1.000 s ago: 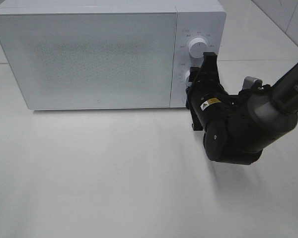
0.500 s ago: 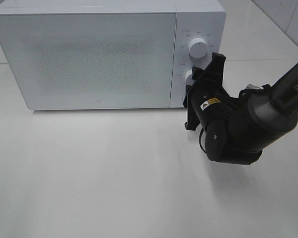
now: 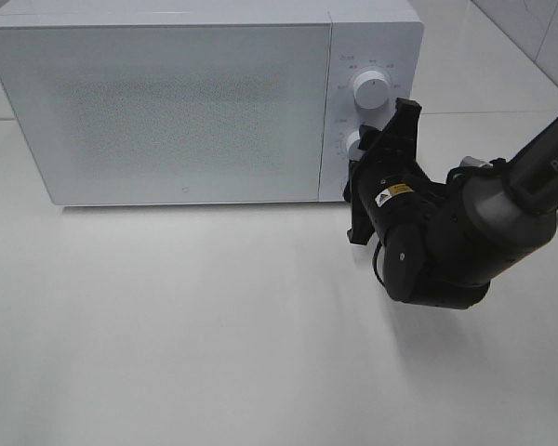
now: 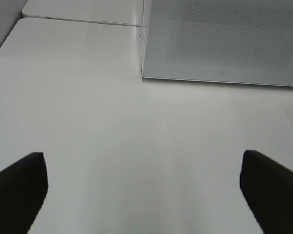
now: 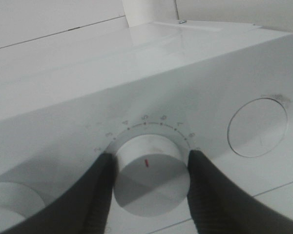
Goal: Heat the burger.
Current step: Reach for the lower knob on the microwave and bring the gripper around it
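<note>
The burger is out of view. The white microwave (image 3: pixel 167 102) stands at the back of the table with its door closed. My right gripper (image 3: pixel 370 149) reaches to the control panel and is shut on the lower dial (image 3: pixel 354 144). In the right wrist view its two black fingers (image 5: pixel 100 195) press on both sides of that white dial (image 5: pixel 149 173), whose red mark points up toward the scale. The upper dial (image 3: pixel 369 88) is free. My left gripper (image 4: pixel 141 161) hangs open over bare table, facing the microwave's front corner (image 4: pixel 224 39), with nothing between its fingers.
The right arm's black wrist and forearm (image 3: pixel 446 242) lie across the table in front of the control panel. A round recess (image 5: pixel 257 126) shows on the panel beside the gripped dial. A tiled wall (image 3: pixel 539 28) rises at the back right.
My right gripper has rolled at the wrist, its upper finger tipping to the right while it holds the lower dial. In the last half second it barely moved. The left gripper's state is the same.
</note>
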